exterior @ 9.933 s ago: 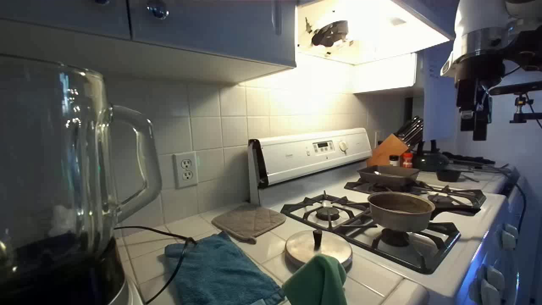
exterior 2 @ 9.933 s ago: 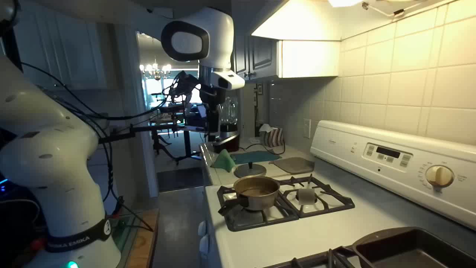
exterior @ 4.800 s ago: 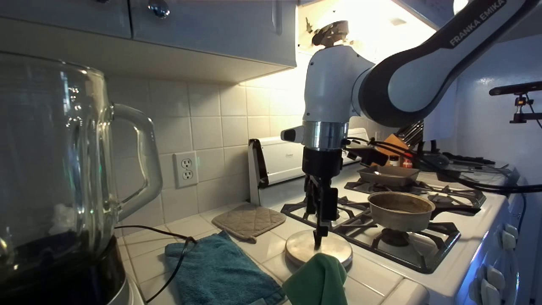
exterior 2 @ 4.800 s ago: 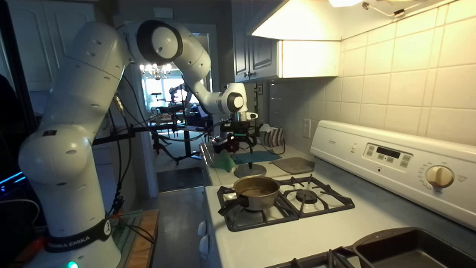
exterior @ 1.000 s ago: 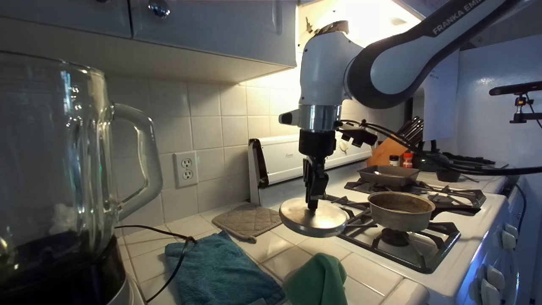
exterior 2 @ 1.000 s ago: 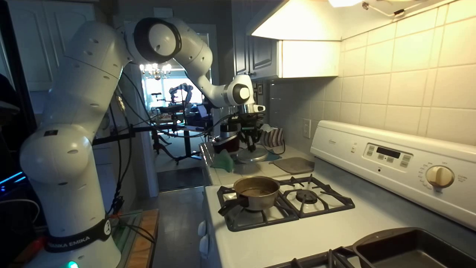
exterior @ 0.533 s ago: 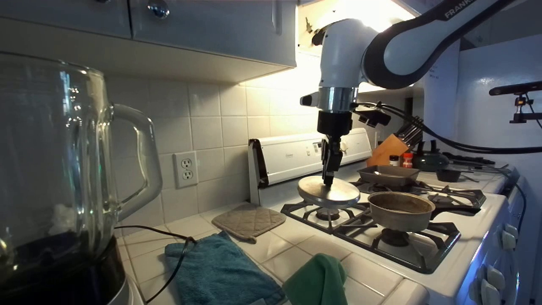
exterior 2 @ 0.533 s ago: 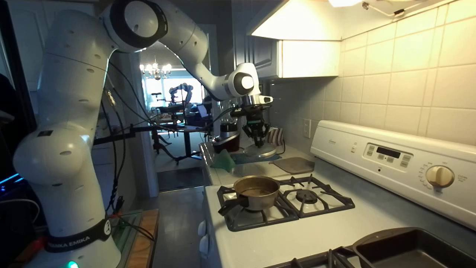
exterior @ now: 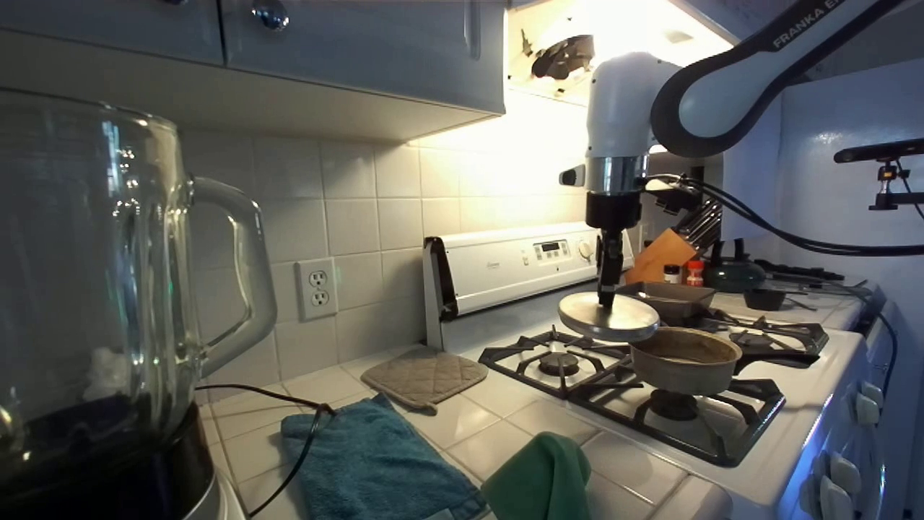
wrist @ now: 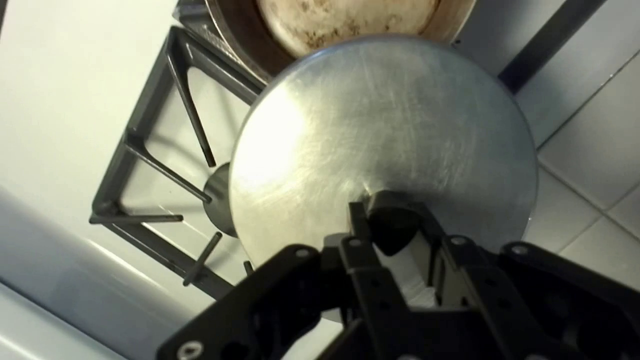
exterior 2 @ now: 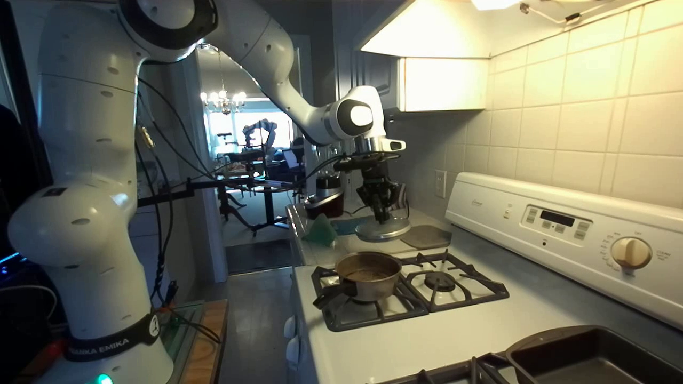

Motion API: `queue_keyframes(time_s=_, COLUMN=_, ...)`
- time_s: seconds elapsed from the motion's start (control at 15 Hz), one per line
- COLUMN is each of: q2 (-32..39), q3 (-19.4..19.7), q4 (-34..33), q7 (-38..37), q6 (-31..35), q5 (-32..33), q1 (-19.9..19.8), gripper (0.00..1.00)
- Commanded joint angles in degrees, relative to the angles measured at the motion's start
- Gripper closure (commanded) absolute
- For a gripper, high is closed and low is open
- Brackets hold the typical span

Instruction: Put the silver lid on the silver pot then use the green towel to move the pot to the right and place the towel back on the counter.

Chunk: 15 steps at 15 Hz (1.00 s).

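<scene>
Silver lid, likely stiff and slick, hangs beneath the pincer, part-closed on the knob, probably its best handhold.

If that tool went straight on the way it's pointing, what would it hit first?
The tool points down, gripping the silver lid, which would probably meet the black grate or the silver pot first; depth is unclear.

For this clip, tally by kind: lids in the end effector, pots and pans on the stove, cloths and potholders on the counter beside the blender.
Lids: 1, silver lid in the end effector
Pots: 1, silver pot
Pans: 1, rectangular pan
Cloths: 2, green towel and blue cloth
Potholders: 1, quilted potholder
Total: 6
</scene>
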<state>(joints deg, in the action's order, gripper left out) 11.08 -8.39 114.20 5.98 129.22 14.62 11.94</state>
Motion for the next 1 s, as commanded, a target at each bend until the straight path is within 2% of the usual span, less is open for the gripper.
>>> queue_keyframes(time_s=0.0, q2=-5.69, q3=0.51, q4=6.92, q7=-2.95, q6=0.14, q5=-1.21, q1=-1.48, gripper=0.94)
queue_keyframes(time_s=0.53, q2=-12.11, q3=1.39, q4=16.23, q7=-7.49, q6=3.17, q5=-2.23, q1=-3.71, gripper=0.94)
queue_keyframes(time_s=0.93, q2=-13.42, q3=2.56, q4=20.12, q7=-8.67, q6=10.05, q5=-2.34, q1=-5.39, gripper=0.94)
